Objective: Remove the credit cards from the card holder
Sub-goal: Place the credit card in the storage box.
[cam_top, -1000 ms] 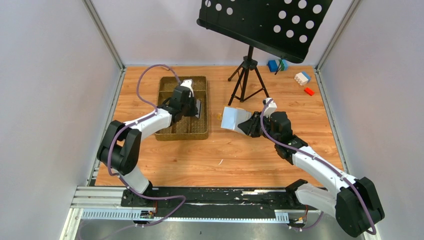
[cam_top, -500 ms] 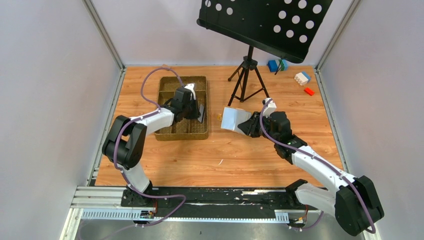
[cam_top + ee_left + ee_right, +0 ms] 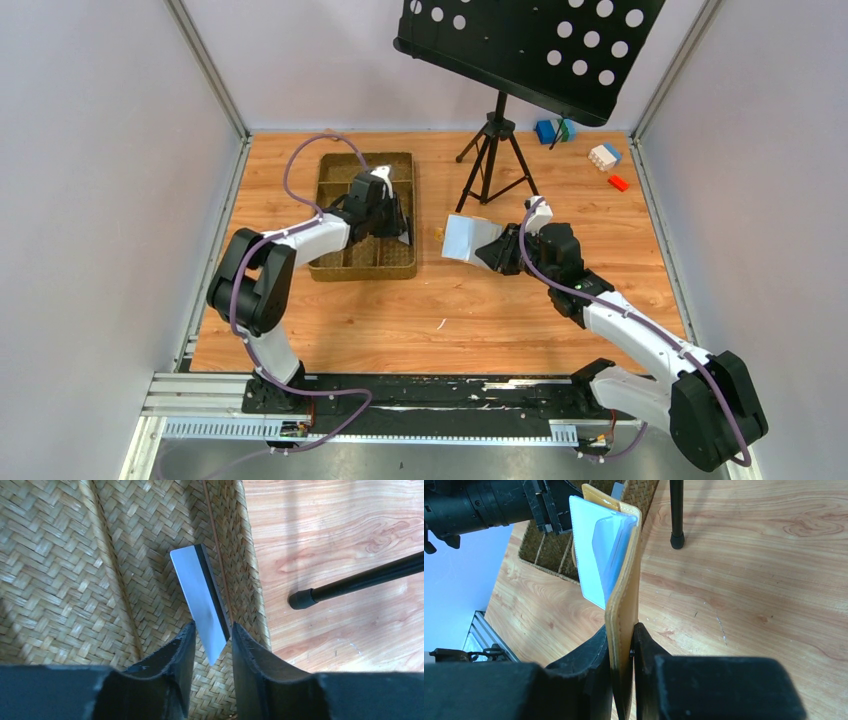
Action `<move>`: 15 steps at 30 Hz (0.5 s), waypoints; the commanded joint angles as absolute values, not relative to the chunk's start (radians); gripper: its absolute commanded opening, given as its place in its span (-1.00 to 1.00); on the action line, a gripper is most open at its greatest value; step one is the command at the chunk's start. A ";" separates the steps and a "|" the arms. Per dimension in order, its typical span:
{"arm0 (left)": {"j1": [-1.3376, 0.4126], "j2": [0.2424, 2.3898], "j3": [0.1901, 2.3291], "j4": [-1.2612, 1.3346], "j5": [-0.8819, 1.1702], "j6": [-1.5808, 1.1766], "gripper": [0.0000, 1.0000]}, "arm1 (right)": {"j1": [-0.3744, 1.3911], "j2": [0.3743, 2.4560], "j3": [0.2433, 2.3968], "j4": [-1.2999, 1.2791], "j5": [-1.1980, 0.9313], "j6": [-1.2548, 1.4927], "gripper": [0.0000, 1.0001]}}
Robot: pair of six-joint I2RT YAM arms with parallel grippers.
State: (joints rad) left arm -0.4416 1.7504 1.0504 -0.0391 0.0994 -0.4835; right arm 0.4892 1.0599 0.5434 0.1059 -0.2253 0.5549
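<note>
The mustard-yellow card holder (image 3: 624, 595) stands on edge, its pale grey-blue inside (image 3: 465, 238) turned toward the tray, and my right gripper (image 3: 623, 630) is shut on its lower edge. My left gripper (image 3: 212, 627) hangs over the right compartment of the woven tray (image 3: 60, 580). Its jaws stand apart. A credit card (image 3: 200, 595), pale-faced with a dark stripe, leans tilted against the tray's right wall. The card's lower corner sits loose between the fingers (image 3: 182, 645), not pinched. From above, the left gripper (image 3: 397, 222) is at the tray's right side and the right gripper (image 3: 497, 252) is right of the holder.
The brown woven tray (image 3: 362, 272) lies at centre left. A black music stand (image 3: 530, 45) on a tripod (image 3: 492, 150) rises behind the holder, one rubber foot (image 3: 300, 600) just right of the tray. Toy blocks (image 3: 604, 156) lie at the back right.
The left gripper has come down slightly over the tray and its jaws have parted, letting go of the card. The right gripper and holder have not moved.
</note>
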 commanded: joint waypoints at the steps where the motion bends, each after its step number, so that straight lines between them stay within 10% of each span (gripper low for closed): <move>1: -0.436 1.669 1.059 -0.056 0.052 -0.464 -0.13 | 0.486 1.049 0.577 0.152 -0.216 0.539 -1.00; 12: -0.446 1.389 0.902 0.034 0.011 -0.472 0.44 | 0.486 1.044 0.580 0.150 -0.220 0.531 -1.00; 15: -0.491 1.300 0.847 0.079 0.051 -0.480 0.88 | 0.486 1.039 0.577 0.170 -0.246 0.526 -1.00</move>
